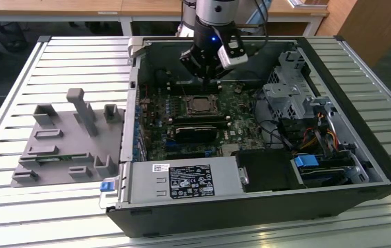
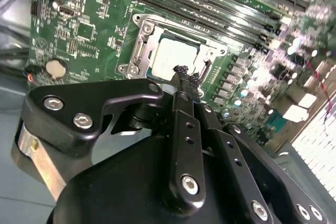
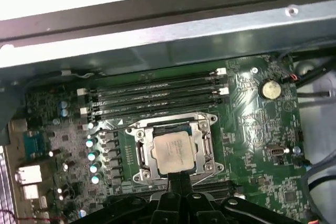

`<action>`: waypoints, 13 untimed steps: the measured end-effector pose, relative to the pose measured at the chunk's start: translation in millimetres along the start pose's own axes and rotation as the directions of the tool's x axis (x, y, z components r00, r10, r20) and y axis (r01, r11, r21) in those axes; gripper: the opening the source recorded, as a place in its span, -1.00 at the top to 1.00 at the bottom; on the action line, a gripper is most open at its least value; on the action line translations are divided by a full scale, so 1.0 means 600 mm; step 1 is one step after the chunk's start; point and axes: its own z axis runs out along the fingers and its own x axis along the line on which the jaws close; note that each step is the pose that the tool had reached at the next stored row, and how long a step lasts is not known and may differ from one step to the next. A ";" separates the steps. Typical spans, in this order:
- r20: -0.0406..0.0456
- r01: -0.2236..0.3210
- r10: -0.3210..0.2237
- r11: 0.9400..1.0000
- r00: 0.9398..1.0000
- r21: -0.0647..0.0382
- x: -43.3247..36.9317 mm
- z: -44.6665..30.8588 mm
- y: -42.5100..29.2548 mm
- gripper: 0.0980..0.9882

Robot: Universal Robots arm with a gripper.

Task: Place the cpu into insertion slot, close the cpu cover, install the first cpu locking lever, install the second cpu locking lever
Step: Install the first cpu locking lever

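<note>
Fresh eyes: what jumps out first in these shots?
The open black computer case lies on the slatted table, with the gripper inside it over the green motherboard. In both wrist views the pale cpu sits in the insertion slot, framed by the silver cpu cover, the gripper at its edge.

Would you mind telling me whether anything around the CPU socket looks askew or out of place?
Nothing stands out. The cpu lies flat and square in the insertion slot, the cpu cover frames it evenly, and the end effector is at the socket's edge.
</note>
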 end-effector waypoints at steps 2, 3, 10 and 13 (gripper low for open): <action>0.001 0.036 -0.036 0.999 0.999 0.001 0.000 0.001 0.000 0.98; 0.001 0.054 -0.054 0.999 0.999 0.001 0.000 0.001 0.000 0.98; 0.003 0.181 -0.181 0.983 0.983 0.004 0.000 0.002 0.000 0.98; 0.003 0.229 -0.229 0.973 0.973 0.004 0.000 0.003 0.000 0.98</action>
